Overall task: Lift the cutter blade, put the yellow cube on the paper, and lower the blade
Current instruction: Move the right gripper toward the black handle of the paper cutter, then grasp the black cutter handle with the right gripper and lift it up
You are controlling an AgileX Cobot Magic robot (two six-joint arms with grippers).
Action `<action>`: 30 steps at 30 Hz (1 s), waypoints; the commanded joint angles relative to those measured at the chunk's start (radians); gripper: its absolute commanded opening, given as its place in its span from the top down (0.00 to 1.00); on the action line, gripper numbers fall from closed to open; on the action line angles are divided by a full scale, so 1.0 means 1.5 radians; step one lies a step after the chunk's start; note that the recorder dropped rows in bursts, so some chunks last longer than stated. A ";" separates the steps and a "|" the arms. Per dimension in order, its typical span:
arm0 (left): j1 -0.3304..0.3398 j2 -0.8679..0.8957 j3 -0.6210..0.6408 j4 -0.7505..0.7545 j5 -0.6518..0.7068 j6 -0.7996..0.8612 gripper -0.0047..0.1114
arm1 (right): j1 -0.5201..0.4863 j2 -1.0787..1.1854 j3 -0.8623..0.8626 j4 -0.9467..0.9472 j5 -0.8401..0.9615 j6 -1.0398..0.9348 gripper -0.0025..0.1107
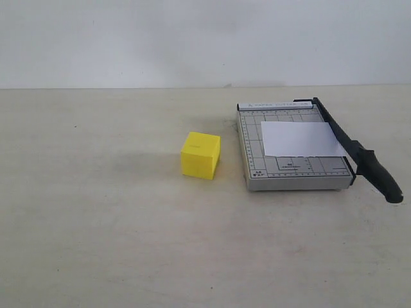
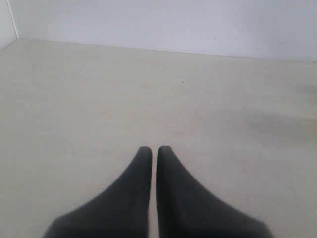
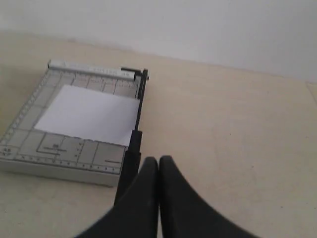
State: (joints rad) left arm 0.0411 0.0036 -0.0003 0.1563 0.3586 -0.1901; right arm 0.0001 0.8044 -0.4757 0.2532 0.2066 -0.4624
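Note:
The yellow cube point(image 1: 201, 154) sits on the table left of the grey gridded cutter board point(image 1: 282, 172). The white paper point(image 1: 300, 138) lies flat on the board, also seen as the paper point(image 3: 89, 113) in the right wrist view. The cutter blade point(image 1: 353, 149) lies lowered along the board's right edge, its thick handle pointing toward the front. My right gripper point(image 3: 158, 160) is shut and empty, still away from the blade's handle point(image 3: 128, 166). My left gripper point(image 2: 154, 148) is shut and empty over bare table. Neither gripper shows in the exterior view.
A pale wall runs behind the beige table point(image 1: 96, 224). The board stands at the right middle of the table, the cube near the centre.

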 commanded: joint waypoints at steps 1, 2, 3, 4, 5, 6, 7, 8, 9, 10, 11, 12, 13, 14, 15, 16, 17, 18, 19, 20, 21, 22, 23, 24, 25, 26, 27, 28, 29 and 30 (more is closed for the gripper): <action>-0.003 -0.002 0.000 -0.002 -0.001 0.003 0.92 | -0.001 0.142 -0.089 0.016 0.040 0.076 0.97; -0.003 -0.002 0.000 -0.002 -0.001 0.003 0.92 | -0.001 0.186 -0.123 0.013 0.106 0.092 0.92; -0.003 -0.002 0.000 -0.002 -0.001 0.003 0.92 | -0.001 0.208 -0.139 0.013 0.140 0.089 0.86; -0.003 -0.002 0.000 -0.002 -0.001 0.003 0.92 | -0.001 0.225 -0.151 0.013 0.162 0.089 0.81; -0.003 -0.002 0.000 -0.002 -0.001 0.003 0.92 | -0.001 0.244 -0.164 0.016 0.182 0.089 0.74; -0.003 -0.002 0.000 -0.002 -0.001 0.003 0.92 | -0.001 0.261 -0.176 0.018 0.192 0.094 0.68; -0.003 -0.002 0.000 -0.002 -0.001 0.003 0.92 | -0.001 0.275 -0.183 0.018 0.194 0.096 0.63; -0.003 -0.002 0.000 -0.002 -0.001 0.003 0.92 | -0.001 0.286 -0.189 0.018 0.193 0.097 0.59; -0.003 -0.002 0.000 -0.002 -0.001 0.003 0.92 | -0.001 0.295 -0.193 0.018 0.187 0.097 0.57; -0.003 -0.002 0.000 -0.002 -0.001 0.003 0.92 | -0.001 0.303 -0.195 0.018 0.182 0.097 0.56; -0.003 -0.002 0.000 -0.002 -0.001 0.003 0.92 | -0.001 0.308 -0.195 0.018 0.178 0.098 0.56; -0.003 -0.002 0.000 -0.002 -0.001 0.003 0.92 | 0.000 0.317 -0.195 0.026 0.173 0.098 0.56; -0.003 -0.002 0.000 -0.002 -0.001 0.003 0.92 | 0.000 0.322 -0.189 0.029 0.159 0.090 0.56; -0.003 -0.002 0.000 -0.002 -0.001 0.003 0.92 | 0.000 0.323 -0.161 0.066 0.081 0.045 0.56; -0.003 -0.002 0.000 -0.002 -0.001 0.003 0.92 | 0.000 0.320 -0.145 0.101 0.042 0.016 0.56; -0.003 -0.002 0.000 -0.002 -0.001 0.003 0.92 | 0.000 0.307 -0.100 0.172 -0.035 -0.048 0.56; -0.003 -0.002 0.000 -0.002 -0.001 0.003 0.92 | 0.000 0.300 -0.074 0.195 -0.066 -0.063 0.56; -0.003 -0.002 0.000 -0.002 -0.001 0.003 0.92 | 0.000 0.284 -0.022 0.226 -0.119 -0.070 0.56; -0.003 -0.002 0.000 -0.002 -0.001 0.003 0.92 | 0.006 0.281 -0.003 0.227 -0.138 -0.067 0.56; -0.003 -0.002 0.000 -0.002 -0.001 0.003 0.92 | 0.034 0.276 0.031 0.227 -0.182 -0.064 0.56; -0.003 -0.002 0.000 -0.002 -0.001 0.003 0.92 | 0.068 0.275 0.037 0.218 -0.192 -0.066 0.56; -0.003 -0.002 0.000 -0.002 -0.001 0.003 0.92 | 0.095 0.275 0.037 0.188 -0.196 -0.067 0.56; -0.003 -0.002 0.000 -0.002 -0.001 0.003 0.92 | 0.130 0.275 0.037 0.158 -0.205 -0.067 0.56; -0.003 -0.002 0.000 -0.002 -0.001 0.003 0.92 | 0.147 0.277 0.037 0.138 -0.211 -0.067 0.56; -0.003 -0.002 0.000 -0.002 -0.001 0.003 0.92 | 0.148 0.280 0.037 0.136 -0.219 -0.068 0.56; -0.003 -0.002 0.000 -0.002 -0.001 0.003 0.92 | 0.147 0.280 0.037 0.138 -0.228 -0.068 0.56; -0.003 -0.002 0.000 -0.002 -0.001 0.003 0.92 | 0.146 0.280 0.037 0.138 -0.244 -0.068 0.56; -0.003 -0.002 0.000 -0.002 -0.001 0.003 0.92 | 0.146 0.280 0.037 0.138 -0.254 -0.073 0.56; -0.003 -0.002 0.000 -0.002 -0.001 0.003 0.92 | 0.146 0.280 0.037 0.138 -0.268 -0.087 0.56; -0.003 -0.002 0.000 -0.002 -0.001 0.003 0.92 | 0.146 0.280 0.037 0.138 -0.271 -0.094 0.56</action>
State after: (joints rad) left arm 0.0411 0.0036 -0.0003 0.1563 0.3586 -0.1901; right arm 0.2186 1.2240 -0.4271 0.4696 -0.1642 -0.5738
